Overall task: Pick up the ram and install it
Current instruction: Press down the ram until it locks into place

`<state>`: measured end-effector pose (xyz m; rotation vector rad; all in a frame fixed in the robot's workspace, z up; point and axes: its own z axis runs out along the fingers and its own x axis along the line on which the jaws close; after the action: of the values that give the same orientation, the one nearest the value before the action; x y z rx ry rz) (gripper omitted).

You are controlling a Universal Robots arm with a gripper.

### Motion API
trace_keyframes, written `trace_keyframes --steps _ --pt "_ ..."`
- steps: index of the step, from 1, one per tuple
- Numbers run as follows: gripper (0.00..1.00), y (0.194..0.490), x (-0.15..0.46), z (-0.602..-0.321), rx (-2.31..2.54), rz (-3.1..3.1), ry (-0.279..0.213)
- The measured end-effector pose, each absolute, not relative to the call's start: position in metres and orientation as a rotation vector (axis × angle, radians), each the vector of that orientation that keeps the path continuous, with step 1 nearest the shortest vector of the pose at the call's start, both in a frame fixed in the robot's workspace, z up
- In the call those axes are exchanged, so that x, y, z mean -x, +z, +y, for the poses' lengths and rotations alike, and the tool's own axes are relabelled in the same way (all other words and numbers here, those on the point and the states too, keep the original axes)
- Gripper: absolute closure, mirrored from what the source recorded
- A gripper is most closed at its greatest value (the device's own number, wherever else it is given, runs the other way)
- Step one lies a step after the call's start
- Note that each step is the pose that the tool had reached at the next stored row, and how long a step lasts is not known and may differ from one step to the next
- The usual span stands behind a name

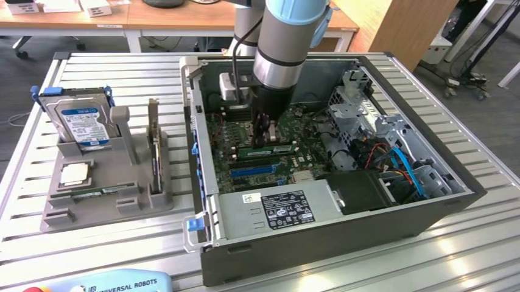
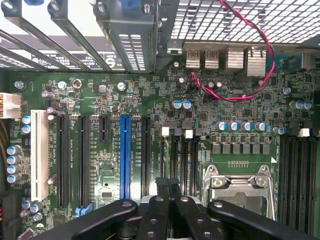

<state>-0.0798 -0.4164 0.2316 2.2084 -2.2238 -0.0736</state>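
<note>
The black end effector (image 2: 169, 186) is clenched, its fingertips (image 2: 161, 184) pressed together just above the green motherboard (image 2: 100, 150) inside the open grey metal computer case (image 1: 325, 237); whether they pinch anything cannot be told. In the wrist view the tips sit beside the dark memory slots (image 2: 185, 165), between a blue expansion slot (image 2: 125, 155) and the silver processor socket (image 2: 240, 185), with a red-and-black twisted wire (image 2: 250, 35) looping under the perforated case wall. The exterior view shows a long, thin green ram stick (image 1: 272, 148) standing in a memory slot on the motherboard right at the end effector, touching or nearly so. In that view a grey plastic holder (image 1: 106, 201) stands on the slatted metal bench (image 1: 455, 255), at the exterior view's left of the case, holding an upright silver hard drive with a blue label (image 1: 81, 121), a small square silver processor chip (image 1: 75, 175) and a thin upright board (image 1: 153, 146).
</note>
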Motion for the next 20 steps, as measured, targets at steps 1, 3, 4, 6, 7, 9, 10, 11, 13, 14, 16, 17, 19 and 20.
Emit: trace_keyframes --steps 1,3,4,6,7,9,10,11,13,14,16,17,19,20 --pt "0.90 0.2311 0.0798 -0.4164 -2.208 -2.224 -0.074" --pt "0.90 0.2305 0.0798 -0.4165 -2.208 -2.224 -0.073" --pt "0.90 0.2305 0.0798 -0.4165 -2.208 -2.224 -0.073" --pt "0.90 0.2305 0.0798 -0.4164 -2.208 -2.224 -0.073" --pt "0.90 0.2304 0.0798 -0.4164 -2.208 -2.224 -0.074" --pt "0.90 0.2298 0.0798 -0.4164 -2.209 -2.224 -0.074" --pt "0.90 0.2294 0.0798 -0.4164 -2.209 -2.224 -0.074" --pt "0.90 0.2290 0.0798 -0.4164 -2.208 -2.224 -0.074" --pt "0.90 0.2285 0.0799 -0.4165 -2.208 -2.224 -0.074" --pt "0.90 0.2285 0.0799 -0.4165 -2.208 -2.224 -0.073" --pt "0.90 0.2284 0.0798 -0.4164 -2.208 -2.224 -0.074" --pt "0.90 0.2284 0.0798 -0.4164 -2.208 -2.224 -0.074" --pt "0.90 0.2281 0.0798 -0.4164 -2.208 -2.224 -0.074" --pt "0.90 0.2276 0.0798 -0.4164 -2.209 -2.224 -0.074"
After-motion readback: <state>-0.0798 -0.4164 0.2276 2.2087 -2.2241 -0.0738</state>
